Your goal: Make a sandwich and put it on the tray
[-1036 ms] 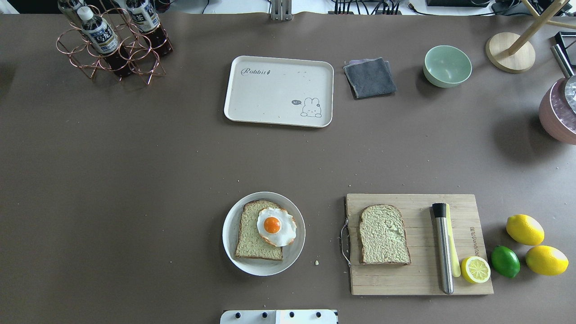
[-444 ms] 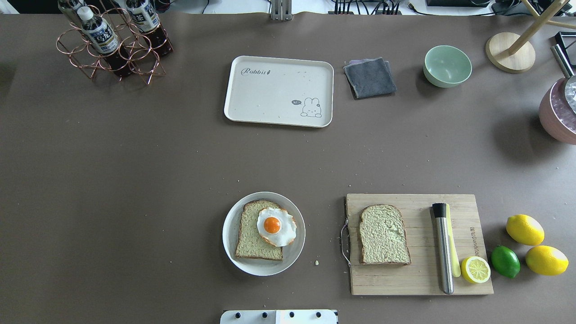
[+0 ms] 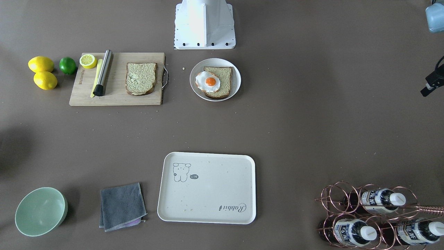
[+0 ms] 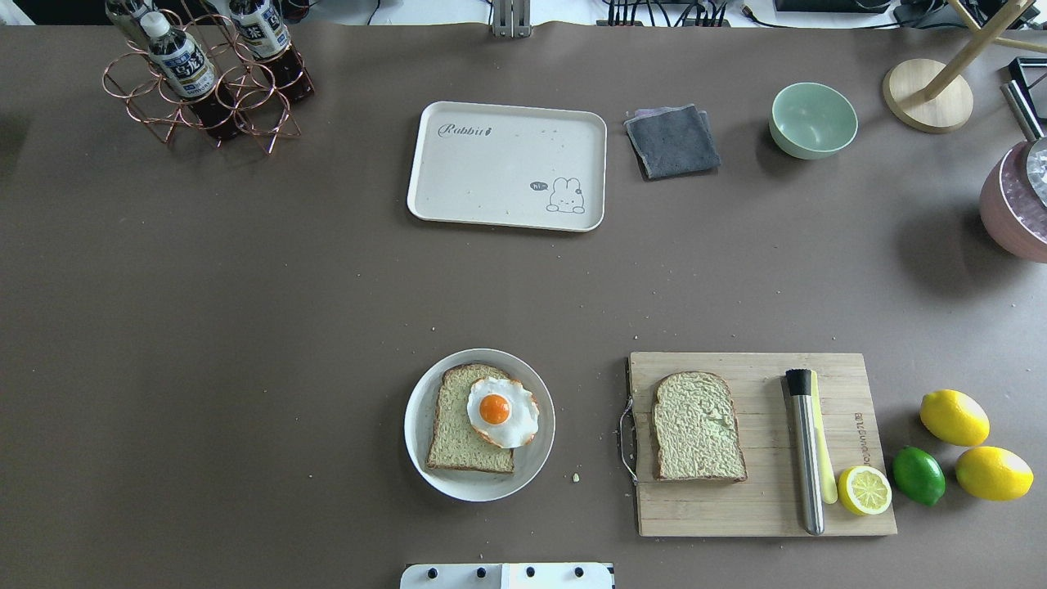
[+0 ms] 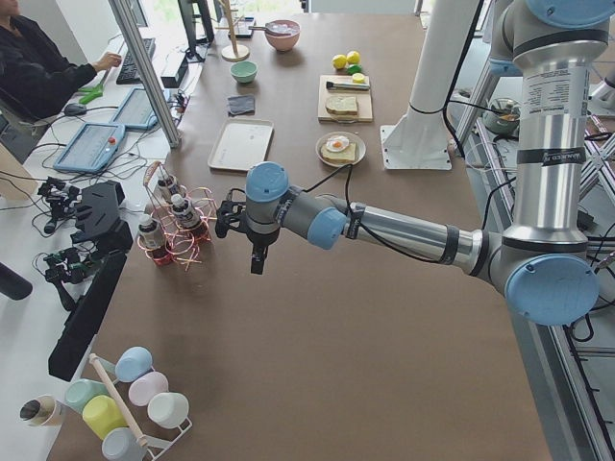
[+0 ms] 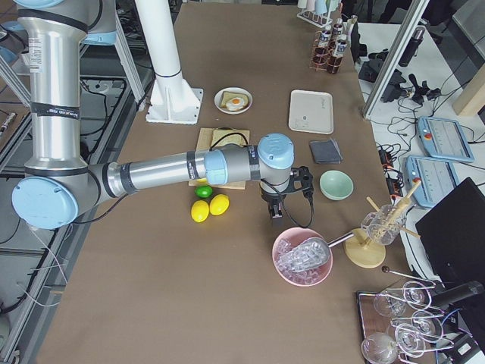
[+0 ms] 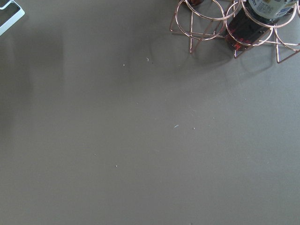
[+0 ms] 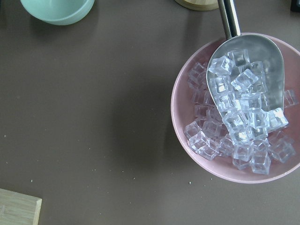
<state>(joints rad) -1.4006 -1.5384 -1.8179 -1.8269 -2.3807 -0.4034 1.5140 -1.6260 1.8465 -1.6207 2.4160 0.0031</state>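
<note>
One bread slice [image 4: 458, 433] lies on a round white plate [image 4: 417, 425] with a fried egg [image 4: 501, 411] on its right half; it also shows in the front view [image 3: 223, 85]. The second bread slice [image 4: 698, 427] lies on the wooden cutting board [image 4: 761, 507]. The cream tray [image 4: 507, 166] stands empty at the far middle. My left gripper [image 5: 258, 261] hangs over bare table beside the bottle rack, far from the food. My right gripper [image 6: 273, 208] hangs between the green bowl and the pink ice bowl. I cannot tell whether either is open or shut.
A steel muddler [image 4: 806, 450], a lemon half [image 4: 865, 489], a lime [image 4: 918, 474] and two lemons [image 4: 954, 417] are at the board's right. A grey cloth [image 4: 672, 141], green bowl [image 4: 813, 119], copper bottle rack [image 4: 204, 78] and pink ice bowl [image 8: 234, 112] stand around.
</note>
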